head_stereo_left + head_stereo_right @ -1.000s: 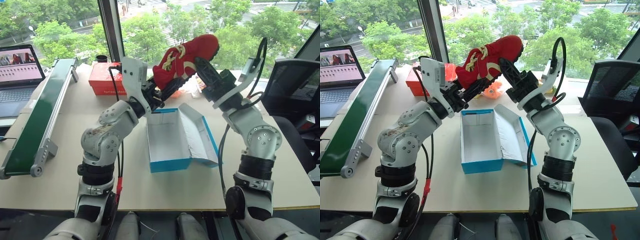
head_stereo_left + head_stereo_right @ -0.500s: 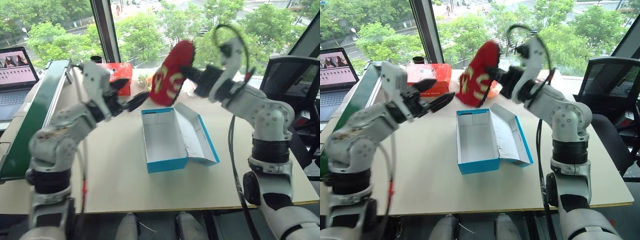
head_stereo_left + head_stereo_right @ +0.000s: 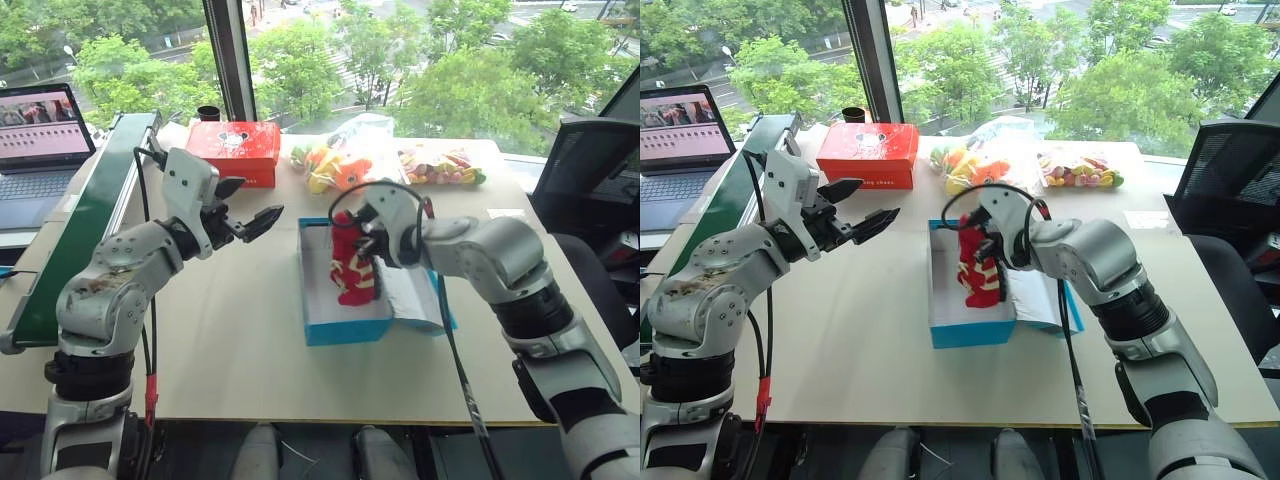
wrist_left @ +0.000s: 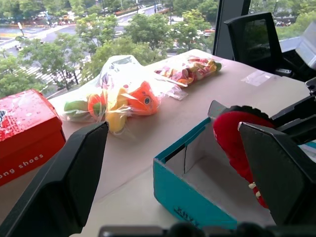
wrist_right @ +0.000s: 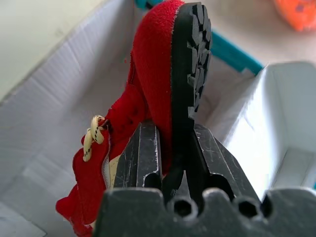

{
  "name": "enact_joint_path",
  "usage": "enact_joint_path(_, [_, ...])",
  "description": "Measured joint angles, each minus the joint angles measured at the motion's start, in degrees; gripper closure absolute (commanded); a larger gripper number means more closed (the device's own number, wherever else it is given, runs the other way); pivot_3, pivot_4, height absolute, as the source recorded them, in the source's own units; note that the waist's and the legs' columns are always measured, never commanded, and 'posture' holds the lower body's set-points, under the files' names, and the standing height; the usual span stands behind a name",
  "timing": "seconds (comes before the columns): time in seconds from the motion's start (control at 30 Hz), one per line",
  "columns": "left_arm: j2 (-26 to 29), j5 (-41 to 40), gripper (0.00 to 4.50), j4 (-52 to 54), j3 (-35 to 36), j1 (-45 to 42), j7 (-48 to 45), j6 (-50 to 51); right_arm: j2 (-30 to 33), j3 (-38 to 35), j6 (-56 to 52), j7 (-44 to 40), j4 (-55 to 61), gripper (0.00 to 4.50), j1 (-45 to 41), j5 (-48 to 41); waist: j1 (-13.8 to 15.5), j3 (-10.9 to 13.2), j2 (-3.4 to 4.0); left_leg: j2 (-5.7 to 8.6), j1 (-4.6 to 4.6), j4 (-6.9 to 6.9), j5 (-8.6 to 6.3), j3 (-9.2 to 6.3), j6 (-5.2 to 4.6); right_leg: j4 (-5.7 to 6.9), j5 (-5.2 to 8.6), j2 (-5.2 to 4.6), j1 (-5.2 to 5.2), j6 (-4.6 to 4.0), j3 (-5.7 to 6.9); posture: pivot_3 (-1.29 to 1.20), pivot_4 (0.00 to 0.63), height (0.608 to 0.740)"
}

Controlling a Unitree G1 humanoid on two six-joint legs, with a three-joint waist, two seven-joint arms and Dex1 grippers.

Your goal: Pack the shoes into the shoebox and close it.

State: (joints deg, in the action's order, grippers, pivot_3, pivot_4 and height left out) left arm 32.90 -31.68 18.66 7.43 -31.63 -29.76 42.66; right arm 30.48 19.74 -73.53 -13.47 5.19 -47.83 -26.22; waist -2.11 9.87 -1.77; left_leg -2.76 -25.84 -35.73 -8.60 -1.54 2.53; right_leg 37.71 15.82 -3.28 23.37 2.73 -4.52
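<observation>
Beige bench (image 3: 250, 330) by window, blue shoebox (image 3: 345, 325) mid-bench.
My R fingers (image 5: 170, 153) clamp red shoe (image 3: 350, 262), standing on end inside shoebox; L fingers (image 3: 262, 222) spread wide, empty, left of shoebox.

one red shoe (image 3: 350, 268) was in view, standing in one blue shoebox (image 3: 345, 325). one red box (image 3: 232, 150) sat at the worktop's (image 3: 250, 350) far edge. two clear bags were there: one of orange and yellow things (image 3: 338, 160), one of small mixed-colour pieces (image 3: 440, 166). there was one laptop (image 3: 40, 135), one green conveyor (image 3: 75, 225), one black cup (image 3: 208, 113), one office chair (image 3: 590, 170), and two pincers: left (image 3: 250, 222), right (image 3: 365, 240).
</observation>
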Motion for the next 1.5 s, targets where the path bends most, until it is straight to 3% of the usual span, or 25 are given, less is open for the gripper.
enact_joint_path(0.23, [0.1, 0.1, 0.0, 0.0, 0.0, -0.3, -0.2, 0.0, -1.0, -0.4, 0.5, 0.0, 0.0, 0.2, 1.2, 4.3, 0.0, 0.0, 0.0, 0.0, 0.01, -0.04, 0.0, -0.02, 0.0, 0.03, 0.0, 0.0, -0.02, 0.0, 0.02, 0.0, 0.15, 0.739])
enact_joint_path(0.27, [0.5, 0.1, 0.0, -0.1, 0.0, -0.3, -0.5, 0.0, -1.1, -0.3, 0.9, 0.0, 0.0, 0.02, 1.2, 5.1, 0.0, 0.0, 0.0, 0.0, 0.01, -0.04, 0.0, -0.02, 0.0, 0.03, 0.0, 0.0, -0.02, 0.0, 0.02, 0.0, 0.15, 0.739])
enact_joint_path(0.5, [6.3, 3.5, 0.0, -5.2, 1.7, 1.4, -1.2, -0.4, -2.8, -2.9, 3.4, -0.4, 1.7, 0.02, -1.1, 7.9, -0.5, 0.0, 0.0, -0.02, 0.06, -0.02, 0.0, -0.01, 0.0, 0.18, 0.0, 0.03, 0.05, 0.0, 0.01, 0.0, 0.15, 0.739])
enact_joint_path(0.67, [7.6, 7.2, 0.0, -7.6, 3.0, 3.7, 1.0, -1.5, -7.6, -8.5, 13.9, -4.1, 4.4, 0.02, -1.8, 6.8, -0.4, 0.0, 0.01, -0.02, 0.06, -0.02, 0.0, -0.01, 0.0, 0.17, 0.0, 0.01, 0.03, 0.0, 0.02, 0.0, 0.15, 0.739])
enact_joint_path(0.73, [6.9, 8.9, 0.0, -9.1, 4.2, 5.5, 3.4, -1.7, -7.2, -9.3, 17.3, -7.4, 4.9, 0.02, -1.9, 6.3, -0.4, 0.0, 0.01, -0.02, 0.06, -0.02, 0.0, -0.02, 0.0, 0.18, 0.0, 0.01, 0.03, 0.0, 0.03, 0.0, 0.15, 0.739])
enact_joint_path(0.83, [1.8, 11.1, 0.0, -11.2, 9.5, 6.6, 11.5, -3.4, -4.1, -7.2, 24.6, -12.9, 4.7, 0.02, -0.4, 8.2, 0.2, 0.0, -0.02, -0.01, 0.06, -0.1, 0.0, -0.07, 0.0, 0.15, 0.0, -0.03, -0.06, 0.0, 0.17, 0.0, 0.15, 0.739])
enact_joint_path(1.0, [-2.0, 14.2, 0.0, -11.6, 13.3, 12.0, 19.3, -5.0, -6.2, -8.6, 29.8, -23.2, 3.2, 0.02, 3.4, 3.3, -0.2, 0.0, -0.05, -0.05, 0.13, -0.08, 0.0, -0.09, 0.0, 0.23, -0.01, -0.02, -0.09, -0.02, 0.16, 0.0, 0.15, 0.739])
enact_joint_path(1.1, [-1.6, 15.9, 0.0, -11.9, 15.7, 12.6, 21.7, -7.5, -7.7, -8.7, 31.1, -28.7, 4.2, 0.02, 4.4, 0.0, -0.3, 0.0, -0.07, -0.05, 0.17, -0.09, 0.0, -0.14, 0.01, 0.29, -0.02, 0.0, -0.09, -0.03, 0.2, 0.0, 0.15, 0.739])
enact_joint_path(1.27, [0.2, 18.4, 0.0, -14.2, 20.8, 14.0, 23.8, -14.7, -12.1, -9.1, 33.8, -30.2, 4.4, 0.02, 5.5, -1.1, -0.3, 0.0, -0.07, -0.06, 0.4, -0.06, 0.0, -0.12, 0.02, 0.3, -0.02, -0.01, -0.26, -0.04, 0.2, 0.0, 0.15, 0.739])
enact_joint_path(1.5, [-1.0, 18.8, 0.0, -20.5, 22.0, 16.4, 23.7, -21.5, -15.6, -6.9, 39.6, -29.3, 1.3, 0.02, 7.9, 2.8, 0.1, -0.1, -0.19, -0.05, 0.38, -0.06, 0.02, -0.13, 0.05, 0.29, -0.02, -0.03, -0.26, -0.04, 0.28, 0.0, 0.15, 0.739])
